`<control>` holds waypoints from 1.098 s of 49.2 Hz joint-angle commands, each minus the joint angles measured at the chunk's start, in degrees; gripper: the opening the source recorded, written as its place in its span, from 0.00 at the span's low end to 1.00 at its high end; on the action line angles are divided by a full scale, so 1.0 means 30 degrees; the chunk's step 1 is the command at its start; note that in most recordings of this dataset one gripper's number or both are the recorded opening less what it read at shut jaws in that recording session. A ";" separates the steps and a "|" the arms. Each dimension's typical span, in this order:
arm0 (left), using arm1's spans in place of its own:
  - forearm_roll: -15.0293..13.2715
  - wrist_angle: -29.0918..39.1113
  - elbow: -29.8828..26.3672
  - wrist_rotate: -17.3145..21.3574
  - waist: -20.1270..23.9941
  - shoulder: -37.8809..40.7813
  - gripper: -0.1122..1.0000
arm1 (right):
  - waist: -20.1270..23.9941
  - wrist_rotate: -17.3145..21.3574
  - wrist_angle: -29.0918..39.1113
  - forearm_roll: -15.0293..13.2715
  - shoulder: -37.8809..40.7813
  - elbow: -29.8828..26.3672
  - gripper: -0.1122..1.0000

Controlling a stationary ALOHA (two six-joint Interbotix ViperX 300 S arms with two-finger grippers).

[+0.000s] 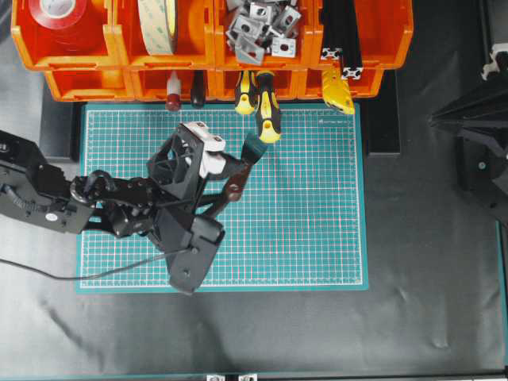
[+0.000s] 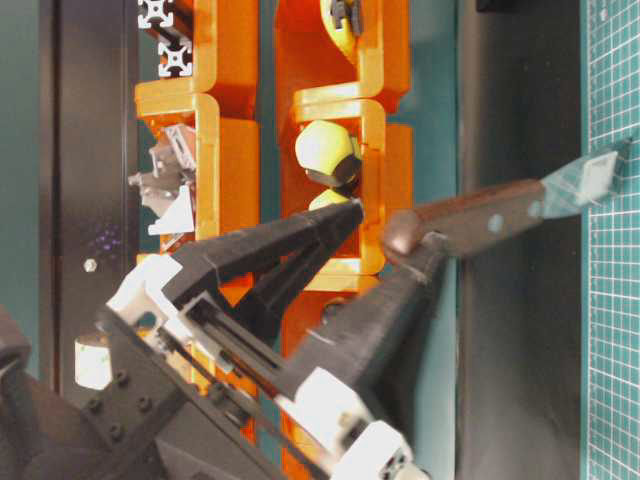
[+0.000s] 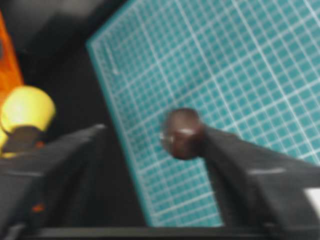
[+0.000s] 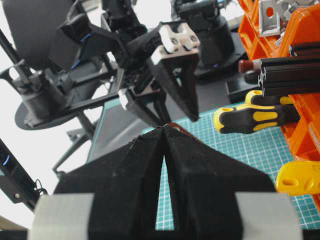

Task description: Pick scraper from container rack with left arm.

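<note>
Scraper [image 1: 240, 173] out of container rack [image 1: 95, 79], tilted over green mat [image 1: 317, 238] near bench's rack edge, blade toward rack. Left hand [image 2: 385, 225] spread wide, released; one finger [image 2: 400, 300] touching wooden handle end, other apart. Right hand [image 4: 164, 150] clenched, empty, near right bench edge.

Workshop bench or robotics lab. Evidence: orange parts bins [image 1: 214, 48] stocked with tape rolls [image 1: 59, 12], metal brackets [image 1: 258, 32] and yellow-and-black screwdrivers [image 1: 266, 107]; green gridded cutting mat [image 1: 302, 214]; black table cover [image 1: 429, 317]; two black robot arms [image 1: 48, 194].
</note>
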 commanded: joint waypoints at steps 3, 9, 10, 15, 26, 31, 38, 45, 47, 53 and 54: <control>0.0088 -0.0352 0.0117 -0.2109 0.0117 -0.0264 0.90 | -0.0029 0.0000 0.0029 0.0029 0.0176 -0.0557 0.11; 0.0088 -0.0293 0.0645 -0.4336 0.0000 -0.0352 0.92 | 0.0000 -0.0029 0.0029 0.0029 0.0205 -0.0527 0.11; 0.0088 -0.0264 0.0762 -0.4629 -0.0059 -0.0352 0.92 | -0.0029 -0.0059 0.0029 0.0000 0.0205 -0.0527 0.11; 0.0000 0.0088 0.1670 -0.6299 -0.0645 -0.0850 0.92 | -0.0205 -0.0088 0.0029 -0.0059 0.0176 -0.0527 0.11; -0.0234 0.0498 0.3164 -1.2129 -0.2432 -0.1670 0.92 | -0.0293 -0.0088 0.0264 -0.0059 0.0205 -0.0498 0.11; -0.0234 0.0498 0.3750 -1.4326 -0.2725 -0.1846 0.92 | -0.0293 -0.0088 0.0410 -0.0059 0.0264 -0.0439 0.11; -0.0264 0.0410 0.4365 -1.6172 -0.2725 -0.2695 0.92 | -0.0293 -0.0146 0.0410 -0.0088 0.0176 -0.0469 0.11; -0.0234 0.0410 0.4922 -1.7637 -0.2754 -0.4043 0.91 | -0.0293 -0.0117 0.0410 -0.0088 0.0059 -0.0498 0.11; -0.0264 0.0410 0.5215 -1.8076 -0.2725 -0.4629 0.91 | -0.0293 -0.0117 0.0352 -0.0088 0.0059 -0.0527 0.11; -0.0234 0.0352 0.6387 -1.9453 -0.2783 -0.6943 0.91 | -0.0293 -0.0146 0.0264 -0.0088 -0.0088 -0.0586 0.11; -0.0234 0.0322 0.6650 -1.9541 -0.2812 -0.7412 0.91 | -0.0293 -0.0146 0.0264 -0.0088 -0.0146 -0.0586 0.11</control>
